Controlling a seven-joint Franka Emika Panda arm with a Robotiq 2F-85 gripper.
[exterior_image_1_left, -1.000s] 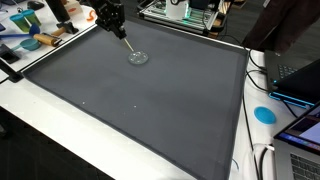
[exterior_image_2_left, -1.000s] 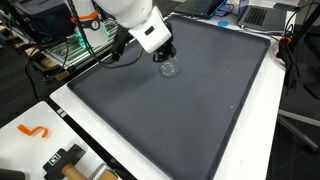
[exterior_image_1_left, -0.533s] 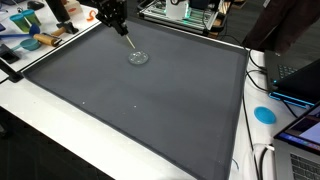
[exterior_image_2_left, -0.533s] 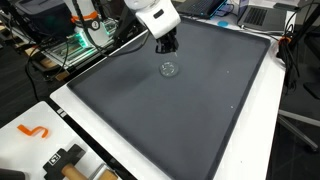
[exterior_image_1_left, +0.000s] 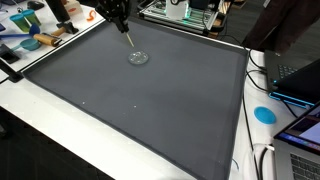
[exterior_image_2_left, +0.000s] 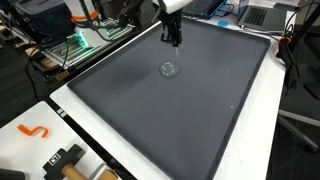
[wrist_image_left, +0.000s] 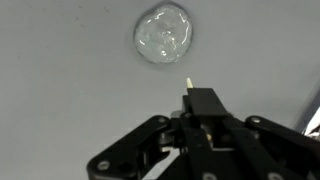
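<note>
Grey mat (exterior_image_1_left: 150, 110) covered almost all of the white worktop (exterior_image_1_left: 40, 125), and near its far side lay a small clear round piece (exterior_image_1_left: 138, 57), flat on the mat and alone. The hand (exterior_image_1_left: 121, 22) hung above the mat's far edge, pointing down, with its fingers closed on a thin stick (exterior_image_1_left: 128, 37) that slanted towards the clear piece; the stick's lower end stood just short of that piece and above it, not touching. In an exterior view the hand (exterior_image_2_left: 173, 40) was above the mat and apart from the clear round piece (exterior_image_2_left: 168, 69), which lay on the camera's side of it. In the wrist view the hand (wrist_image_left: 203, 110) filled the lower part of the picture, its black fingers (wrist_image_left: 210, 102) pressed together around the stick (wrist_image_left: 188, 84), whose pale tip showed just below the clear round piece (wrist_image_left: 164, 33). Off the mat, a blue disc (exterior_image_1_left: 264, 114) lay on the worktop's white edge, and an orange hook (exterior_image_2_left: 33, 130) lay on a white corner.
</note>
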